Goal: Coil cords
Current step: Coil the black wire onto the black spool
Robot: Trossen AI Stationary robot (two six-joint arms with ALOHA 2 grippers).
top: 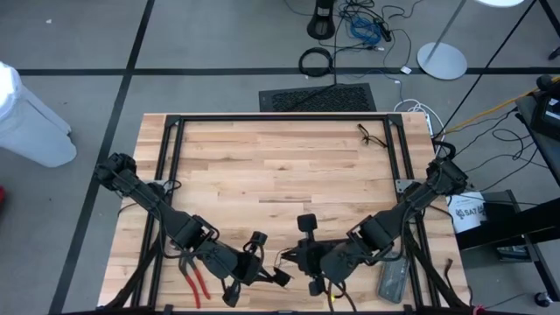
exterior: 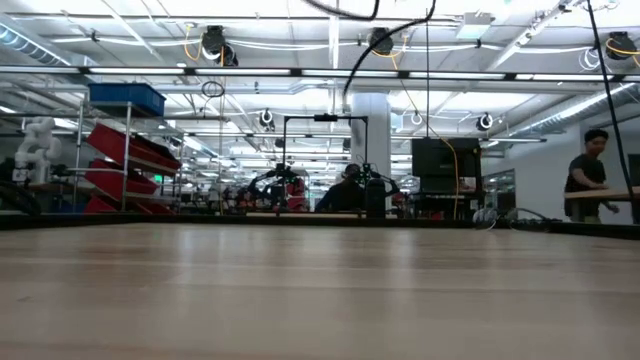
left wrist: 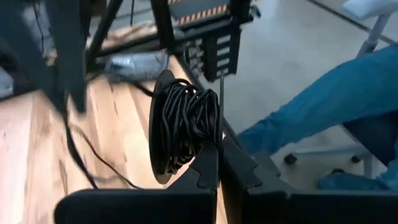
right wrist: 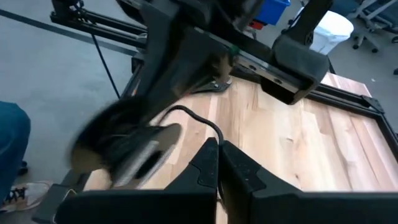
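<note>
The cord is a thin black wire, mostly wound into a coil on a round dark puck. My left gripper is shut on it above the table's near edge. One loose strand arcs from the blurred coil to my right gripper, which is shut on that strand. In the high view my right gripper is close beside the left one. The low view shows neither gripper. My left gripper holds the wound coil at its side nearest the fingers, pinched between the two shut fingers. The fingers themselves hide the exact place of contact. The puck stands on edge, lifted clear of the table. My right gripper pinches the single loose strand between its two fingertips. The strand curves away slack toward the coil and hangs clear of the tabletop.
Red-handled pliers lie near the front left and a grey device near the front right. A thin bent wire thing lies at the far right. Black frame rails border the table. A person's blue trouser leg shows beyond the near edge.
</note>
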